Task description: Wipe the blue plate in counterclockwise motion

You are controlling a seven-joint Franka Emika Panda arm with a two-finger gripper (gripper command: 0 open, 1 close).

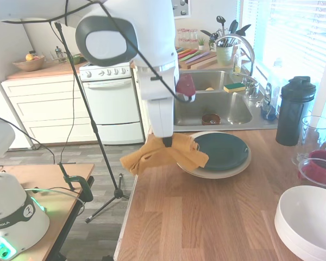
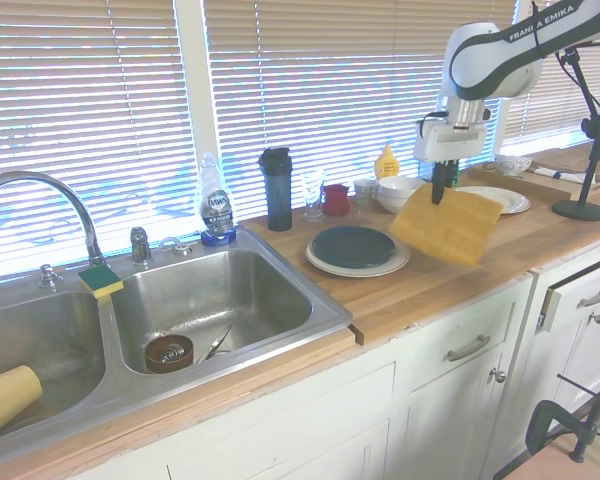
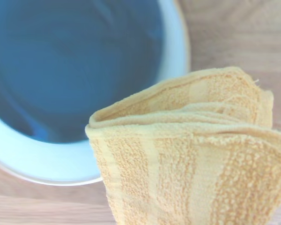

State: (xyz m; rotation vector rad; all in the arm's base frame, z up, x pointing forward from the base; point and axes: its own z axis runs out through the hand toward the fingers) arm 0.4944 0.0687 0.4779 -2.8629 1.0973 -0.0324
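Note:
The dark teal-blue plate (image 1: 221, 150) (image 2: 352, 246) (image 3: 61, 65) rests on a larger cream-white plate (image 1: 228, 170) (image 2: 326, 264) on the wooden counter, close to the sink. My gripper (image 1: 167, 142) (image 2: 439, 192) hangs in the air beside the plates, shut on a yellow-orange cloth (image 1: 162, 155) (image 2: 449, 226) (image 3: 192, 154). The cloth dangles below the fingers, above the counter, and its edge overlaps the plates' rim in the first exterior view. Whether it touches the plate cannot be told.
A double steel sink (image 2: 200, 305) lies past the plates. A black shaker bottle (image 1: 293, 111), a glass (image 1: 313, 132), a red cup (image 1: 320, 166) and a big white bowl (image 1: 309, 223) stand along the window side. Another white plate (image 2: 500, 198) sits farther along the counter.

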